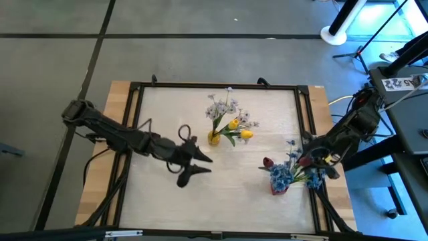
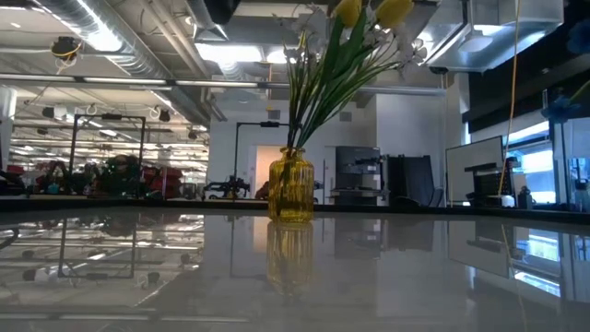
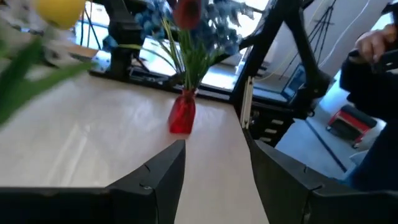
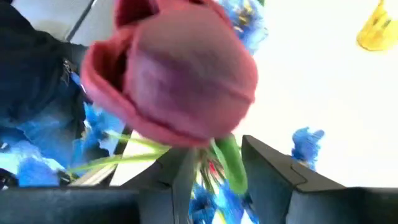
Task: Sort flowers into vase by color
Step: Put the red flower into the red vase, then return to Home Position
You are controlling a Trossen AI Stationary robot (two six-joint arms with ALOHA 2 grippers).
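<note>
- High view: right gripper (image 1: 314,159) sits right over the red vase (image 1: 279,185); left gripper (image 1: 195,163) moves over mid-table, fingers apart, holding nothing.
- Right wrist view: fingers are still apart around the red flower's stem; a clumsy grab could tip that vase or snag the blue flowers (image 4: 305,142).

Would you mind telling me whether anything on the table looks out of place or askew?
Nothing is spilled or toppled. The yellow vase and red vase stand upright. The one oddity: a red-pink flower sits among the blue flowers, at the right end effector.
</note>
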